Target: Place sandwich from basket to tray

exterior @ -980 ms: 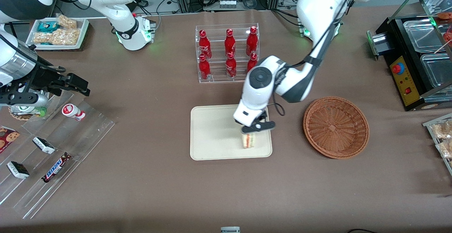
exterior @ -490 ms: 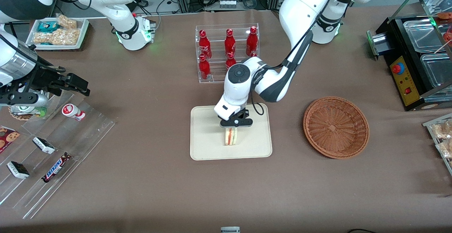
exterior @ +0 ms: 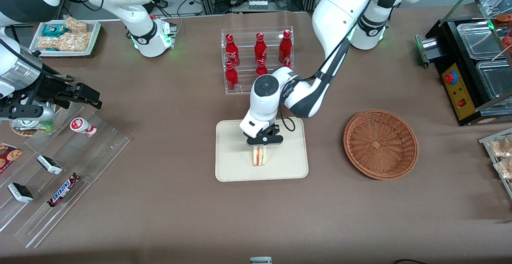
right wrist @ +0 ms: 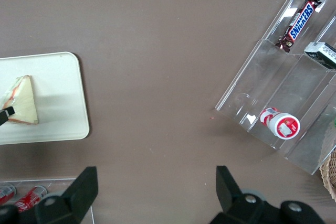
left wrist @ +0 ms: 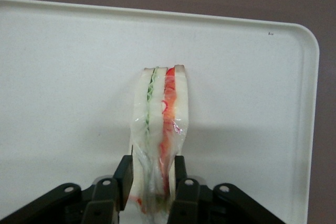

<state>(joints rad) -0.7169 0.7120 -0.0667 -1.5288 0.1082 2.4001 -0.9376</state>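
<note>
The sandwich (exterior: 260, 157), a wrapped white wedge with red and green filling, stands on its edge over the middle of the cream tray (exterior: 232, 168). My left gripper (exterior: 262, 144) is opening around it from above, a black finger beside each bread face. In the left wrist view the sandwich (left wrist: 160, 124) runs out from between the fingers (left wrist: 124, 179) over the tray (left wrist: 63, 77). From the right wrist view the sandwich (right wrist: 22, 100) shows lying against the tray (right wrist: 58, 124). The wicker basket (exterior: 380, 144) sits beside the tray toward the working arm's end, with nothing in it.
A clear rack of red bottles (exterior: 258, 58) stands farther from the front camera than the tray, close to my arm's elbow. Acrylic steps with candy bars (exterior: 60, 176) lie toward the parked arm's end. A black appliance (exterior: 468, 64) stands at the working arm's end.
My gripper carried the sandwich from the tray's basket-side edge to its middle, then settled there a little lower. The grip then began to open.
</note>
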